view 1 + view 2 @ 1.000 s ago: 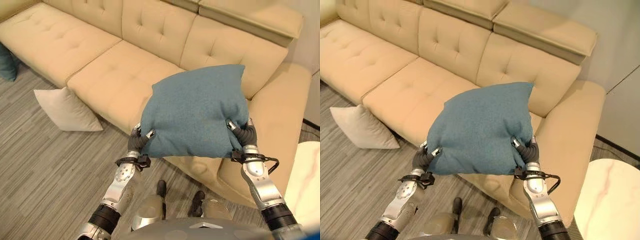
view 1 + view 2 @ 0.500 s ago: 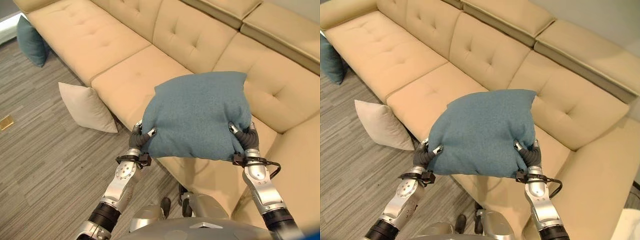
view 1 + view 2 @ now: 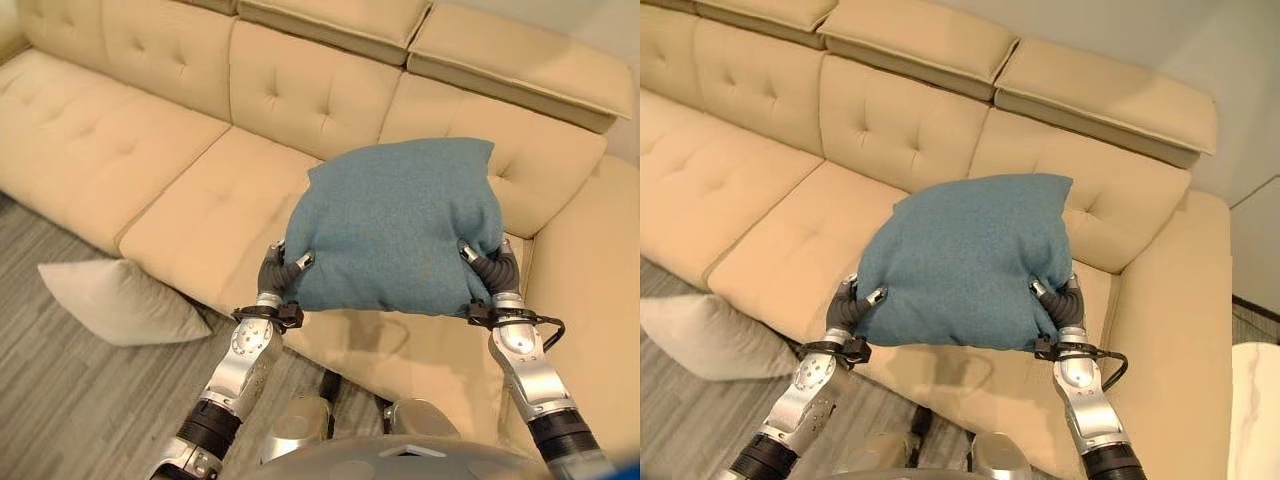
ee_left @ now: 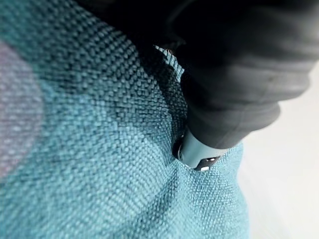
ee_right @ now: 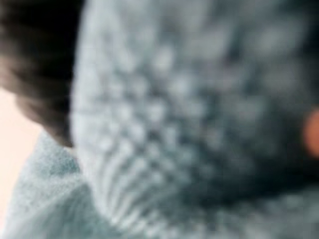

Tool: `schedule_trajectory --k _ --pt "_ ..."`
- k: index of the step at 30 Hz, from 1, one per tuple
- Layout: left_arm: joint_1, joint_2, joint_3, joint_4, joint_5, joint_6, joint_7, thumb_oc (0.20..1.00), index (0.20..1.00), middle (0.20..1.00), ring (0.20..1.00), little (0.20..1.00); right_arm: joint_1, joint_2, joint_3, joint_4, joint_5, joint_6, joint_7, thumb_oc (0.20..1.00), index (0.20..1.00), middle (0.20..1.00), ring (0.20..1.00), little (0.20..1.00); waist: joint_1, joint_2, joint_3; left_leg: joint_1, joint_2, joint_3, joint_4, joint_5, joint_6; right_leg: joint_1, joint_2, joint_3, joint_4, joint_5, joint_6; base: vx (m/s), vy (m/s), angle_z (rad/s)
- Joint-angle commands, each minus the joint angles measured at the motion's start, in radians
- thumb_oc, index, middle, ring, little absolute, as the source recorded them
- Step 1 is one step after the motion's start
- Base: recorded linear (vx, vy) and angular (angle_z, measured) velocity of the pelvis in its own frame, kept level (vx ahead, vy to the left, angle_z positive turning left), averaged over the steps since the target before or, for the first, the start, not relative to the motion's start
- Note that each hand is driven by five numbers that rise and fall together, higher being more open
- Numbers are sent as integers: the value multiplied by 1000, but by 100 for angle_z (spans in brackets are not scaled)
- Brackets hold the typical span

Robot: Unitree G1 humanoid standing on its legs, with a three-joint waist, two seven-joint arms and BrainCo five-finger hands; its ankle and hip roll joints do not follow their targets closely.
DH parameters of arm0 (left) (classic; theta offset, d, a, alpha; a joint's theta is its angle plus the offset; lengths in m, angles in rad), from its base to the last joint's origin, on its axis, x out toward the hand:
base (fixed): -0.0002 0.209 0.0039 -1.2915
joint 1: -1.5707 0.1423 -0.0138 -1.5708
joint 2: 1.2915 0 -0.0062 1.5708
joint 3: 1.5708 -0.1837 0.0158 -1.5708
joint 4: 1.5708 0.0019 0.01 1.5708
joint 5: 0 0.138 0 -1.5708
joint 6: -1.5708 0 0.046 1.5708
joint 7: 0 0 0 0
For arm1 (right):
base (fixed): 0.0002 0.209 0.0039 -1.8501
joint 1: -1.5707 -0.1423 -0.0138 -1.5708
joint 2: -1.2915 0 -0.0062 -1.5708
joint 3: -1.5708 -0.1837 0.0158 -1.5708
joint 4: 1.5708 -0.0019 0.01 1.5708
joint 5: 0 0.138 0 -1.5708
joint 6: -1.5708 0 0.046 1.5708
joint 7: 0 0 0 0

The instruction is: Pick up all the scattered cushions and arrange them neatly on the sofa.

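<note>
I hold a blue-teal cushion [image 3: 400,225] up in front of me, above the front edge of the cream sofa [image 3: 210,210]. My left hand [image 3: 277,275] pinches its near left corner and my right hand [image 3: 490,268] pinches its near right corner. Up close, the left wrist view has the thumb [image 4: 199,152] pressed into the teal weave [image 4: 99,164]. A white cushion [image 3: 115,300] lies on the floor against the sofa's front, to my left.
The sofa has tufted seats and raised headrests [image 3: 420,40]; its armrest runs down the right [image 3: 590,300]. Grey wood-look floor [image 3: 70,400] spreads at lower left. A pale round tabletop [image 3: 1255,410] shows at the far right.
The camera has swung, so the sofa's corner and the white cushion sit differently in the picture. The blue cushion stays held at both near corners in the same pose.
</note>
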Motion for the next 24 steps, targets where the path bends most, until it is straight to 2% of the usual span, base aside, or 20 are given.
schedule_trajectory --k 1,2,6,10,15,17,19,21,23,24 --pt "-15 -17 42 -189 43 -122 -53 200 200 200 200 200 -83 4 10 -110 -39 -101 9 200 200 200 200 200 39 -21 -91 -35 38 52 67 -134 9 4 6 -79 26 4 36 -3 104 -115" --pt "-15 -17 42 -189 43 -122 -53 200 200 200 200 200 -83 4 10 -111 -39 -101 9 200 200 200 200 200 42 -21 -89 -32 39 55 66 -135 9 5 6 -76 28 2 36 -11 45 -117" --pt "-5 -7 69 -186 50 -128 -45 200 200 200 200 200 -96 13 28 -92 -52 -98 17 200 200 200 200 200 68 -9 -77 -1 62 125 33 -145 10 -40 -71 -339 47 17 51 -25 20 -90" --pt "-7 -14 66 -171 60 -121 -49 200 200 200 200 200 -80 -4 8 -80 -63 -93 11 200 200 200 200 200 48 -12 -94 30 53 127 -2 -146 10 -12 -58 -324 -25 35 40 98 -32 -35" --pt "-62 -18 41 -139 102 -109 -25 200 200 200 200 200 -119 -50 4 -36 -118 -73 -39 200 200 200 200 200 30 3 -124 46 57 117 -77 -122 -5 40 -38 -322 -164 67 35 108 -69 10" --pt "-86 -21 30 -122 110 -108 -15 200 200 200 200 200 -143 -58 9 -18 -124 -71 -54 200 200 200 200 200 26 10 -122 28 59 115 -77 -117 -10 29 -35 -320 -174 68 37 -8 -44 17" --pt "-126 -22 16 -91 126 -108 -2 200 200 200 200 200 -183 -67 18 5 -129 -70 -71 200 200 200 200 200 21 16 -115 -6 61 112 -77 -107 -15 0 -32 -317 -174 67 36 -176 -47 23" --pt "-263 -25 -16 -40 157 -127 44 200 200 200 200 200 -328 -108 66 41 -160 -67 -116 200 200 200 200 200 13 26 -93 -138 65 95 -77 -73 -26 -123 -27 -300 -174 78 35 -307 -76 19" --pt "-308 -20 -20 -34 164 -136 61 200 200 200 200 200 -374 -120 82 50 -168 -68 -126 200 200 200 200 200 11 27 -87 -171 64 91 -77 -63 -28 -158 -25 -297 -174 88 34 -148 -64 18" --pt "-416 -4 -27 -21 185 -159 103 200 200 200 200 200 -482 -149 115 62 -184 -66 -151 200 200 200 200 200 14 21 -77 -253 58 79 -77 -38 -32 -234 -17 -287 -174 110 31 -164 -73 2"
